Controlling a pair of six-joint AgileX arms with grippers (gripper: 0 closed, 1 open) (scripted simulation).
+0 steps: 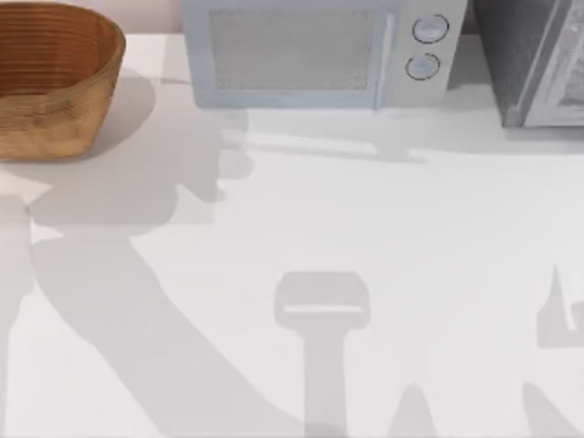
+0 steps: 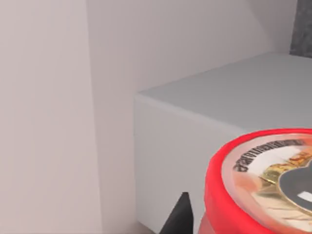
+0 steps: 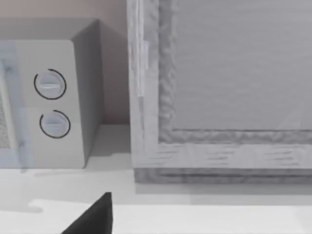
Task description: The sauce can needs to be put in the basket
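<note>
The can (image 2: 261, 187) sits close under the left wrist camera, beside a dark fingertip (image 2: 178, 217), so the left gripper looks clamped on it for carrying (the grip itself is hidden, so I cannot tell). The basket (image 1: 55, 87) waits at the table's far left corner.

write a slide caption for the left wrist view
Red-rimmed sauce can close to the left wrist camera, a pale grey box behind it.

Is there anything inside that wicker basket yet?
The part of the basket seen from above shows only bare woven wall; the rest runs past the picture's edge. The sauce can appears close in the left wrist view, with a grey box behind it.
</note>
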